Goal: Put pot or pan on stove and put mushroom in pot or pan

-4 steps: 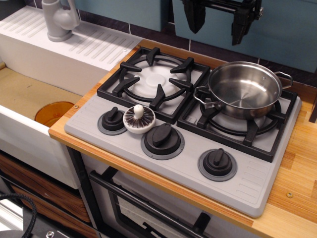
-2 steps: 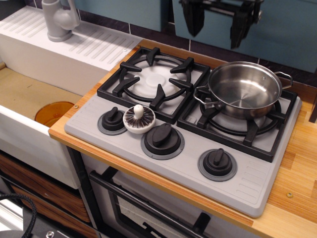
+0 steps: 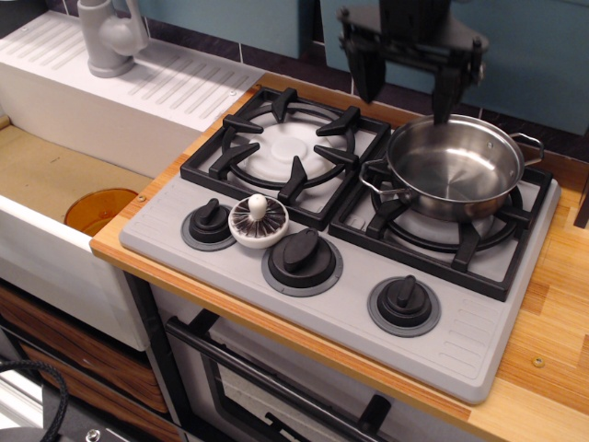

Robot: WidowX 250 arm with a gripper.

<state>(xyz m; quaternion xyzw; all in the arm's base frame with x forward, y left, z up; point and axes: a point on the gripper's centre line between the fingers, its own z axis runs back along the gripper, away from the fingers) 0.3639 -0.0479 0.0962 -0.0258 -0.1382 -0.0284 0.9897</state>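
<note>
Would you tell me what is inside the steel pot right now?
The pot on the stove's right burner looks empty: only bare shiny metal shows. Its near inner wall is hidden by the rim.

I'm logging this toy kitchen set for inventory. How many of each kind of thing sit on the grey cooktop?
Burner grates: 2, left and right
Black knobs: 3
Stainless steel pot: 1
Toy mushroom: 1
Total: 7
</note>
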